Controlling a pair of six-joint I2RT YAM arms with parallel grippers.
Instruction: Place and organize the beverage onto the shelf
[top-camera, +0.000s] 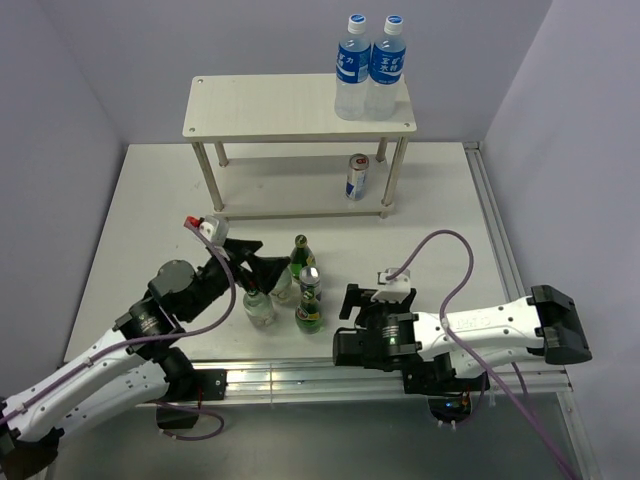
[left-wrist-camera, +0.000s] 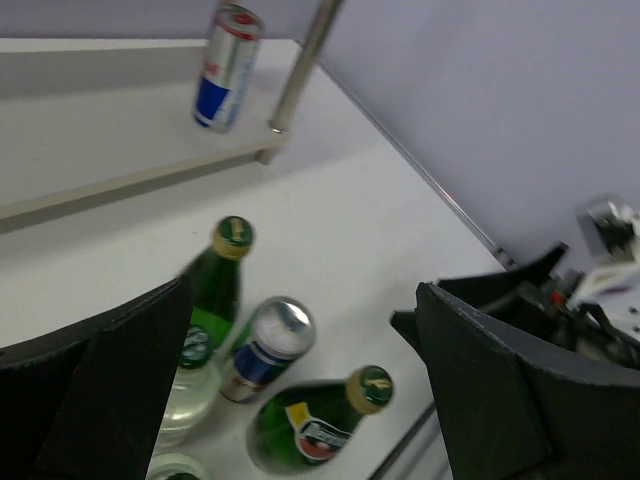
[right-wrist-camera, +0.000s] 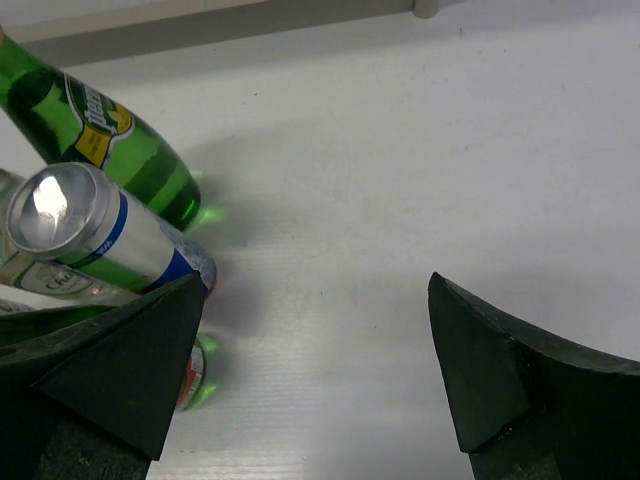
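Left fingers (left-wrist-camera: 500, 385) and right fingers (right-wrist-camera: 520, 395) wide apart, empty

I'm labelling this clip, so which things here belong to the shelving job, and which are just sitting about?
Belongs to the job:
- shelf
- can on its lower tier
- on the table: two green glass bottles, second can, two clear green-capped bottles

Just sitting about:
- two blue-capped water bottles on the shelf's top tier

1. Shelf (top-camera: 260, 105): pale wood, two tiers, thin white legs, wider than tall.
2. One blue-silver can (top-camera: 357, 177) stands upright on the lower tier, right end.
3. Other can (left-wrist-camera: 268, 345), two green glass bottles (left-wrist-camera: 222, 285) and two clear green-capped bottles (left-wrist-camera: 188, 385) stand bunched together out front of it.
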